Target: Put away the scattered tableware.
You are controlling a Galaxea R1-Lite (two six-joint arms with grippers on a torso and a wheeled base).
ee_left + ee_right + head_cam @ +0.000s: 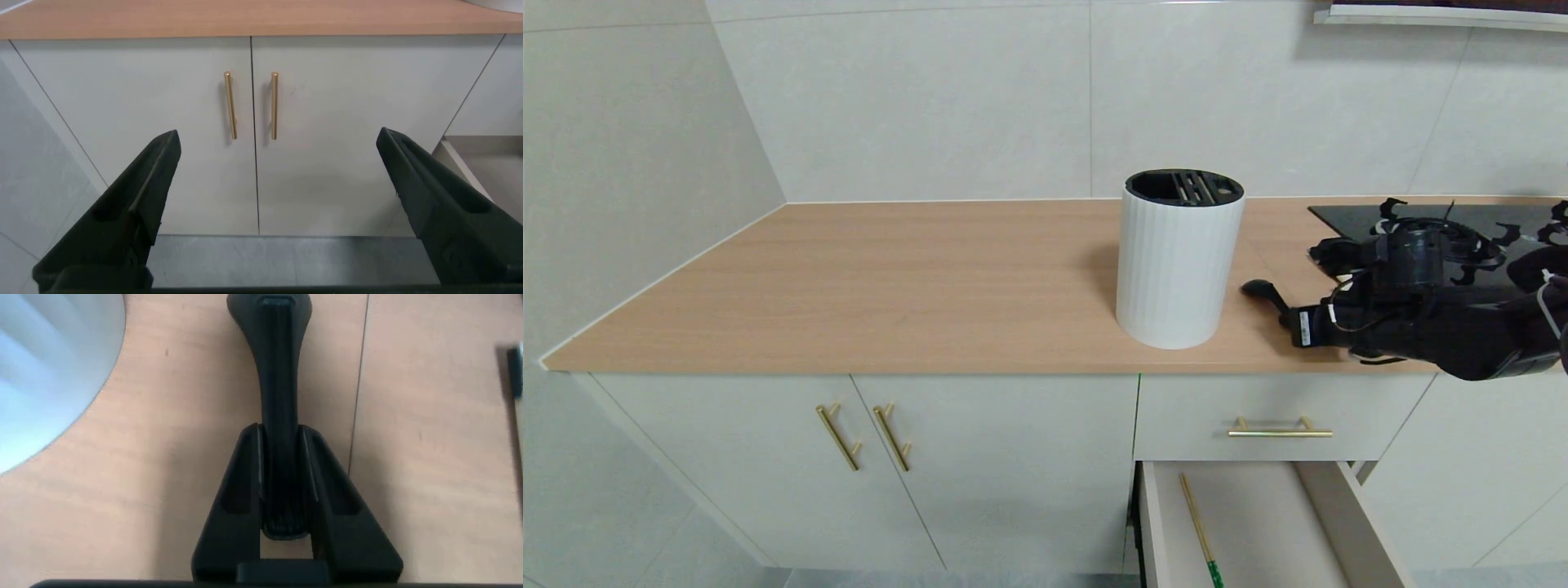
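A black utensil (1260, 291) with a rounded end is low over the wooden counter (931, 278), just right of the white ribbed holder (1178, 265). My right gripper (1294, 318) is shut on its handle. In the right wrist view the two fingers (241, 469) clamp the ridged handle of the utensil (276, 384), and the holder (45, 367) curves in at one corner. I cannot tell whether the utensil touches the counter. My left gripper (278, 140) hangs open below counter height, facing the cabinet doors (253, 122), with nothing between its fingers.
The holder has a black slotted insert (1184, 186) on top. A black hob (1421, 224) lies at the counter's right end. Below, an open drawer (1327, 523) holds one chopstick (1197, 523). The counter left of the holder is bare wood.
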